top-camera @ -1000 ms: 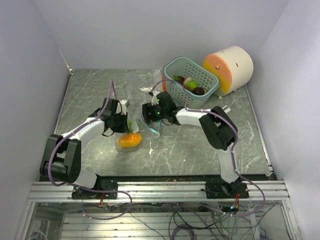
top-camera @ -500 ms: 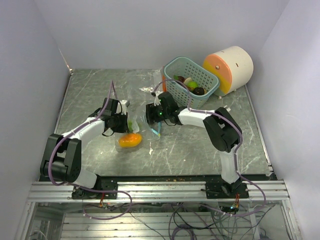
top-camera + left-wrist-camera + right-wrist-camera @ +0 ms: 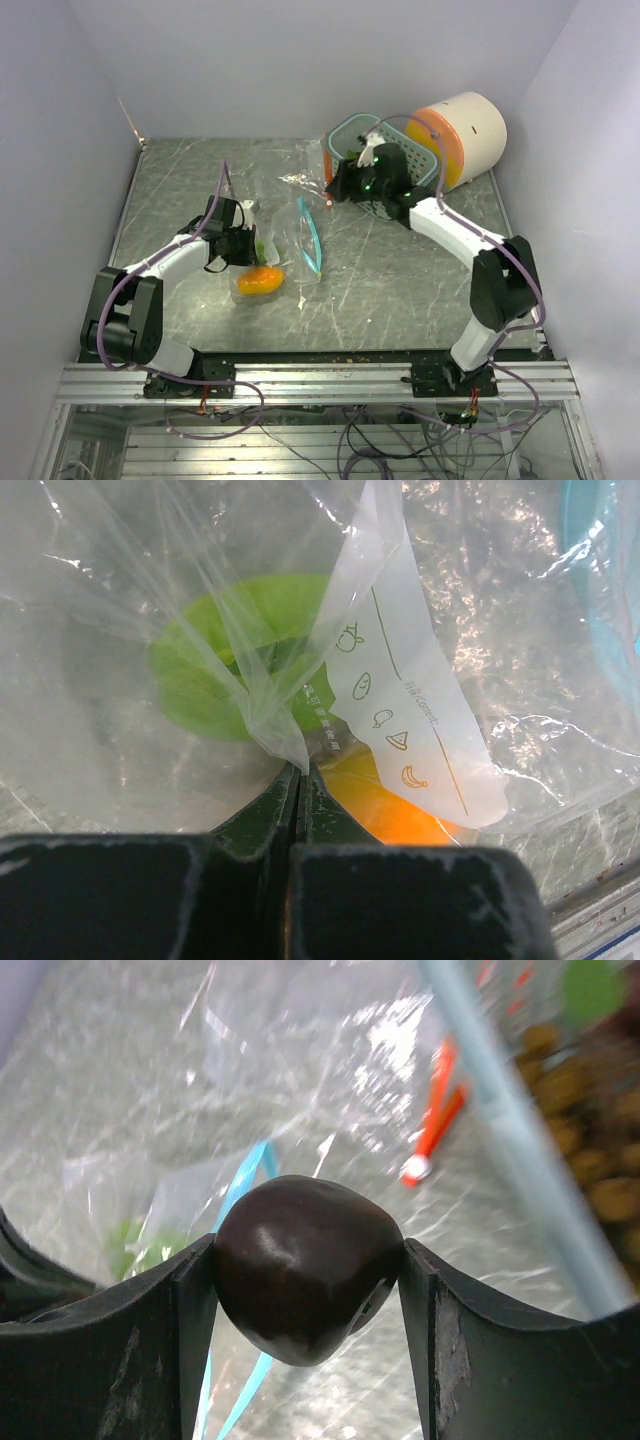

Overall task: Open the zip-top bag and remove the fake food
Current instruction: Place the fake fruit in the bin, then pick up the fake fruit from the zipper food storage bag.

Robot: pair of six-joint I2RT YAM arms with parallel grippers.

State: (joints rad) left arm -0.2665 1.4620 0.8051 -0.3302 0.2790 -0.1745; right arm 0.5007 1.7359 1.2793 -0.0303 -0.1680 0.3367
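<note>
Pinching a fold of the clear bag (image 3: 130, 570), the left gripper (image 3: 245, 243) is fully closed; in its wrist view the two jaws meet with only the thin film between them. The bag lies flat on the table (image 3: 180, 180), just in front of this gripper. Inside the bag, a green piece (image 3: 225, 670) sits right behind the pinched fold, and an orange piece (image 3: 259, 280) lies beside it, nearer to the arm bases. A white label with small drawings of food is printed on the film over both pieces.

The blue zip (image 3: 309, 238) of the bag is on its right side, and it curves open.

Further to the right and further back, the right gripper (image 3: 343, 181) is raised next to the left side of the basket (image 3: 347, 124), well apart from the bag. It grips a brown piece (image 3: 300, 1260), round and glossy, with one finger (image 3: 190, 1300) pressed on each side of it. The jaws stand wide because the piece fills the gap between them. The basket is teal; its contents are mostly hidden by the arm.

Behind the basket and to its right, a big cream cylinder (image 3: 470, 125) with an orange face lies on its side.
</note>
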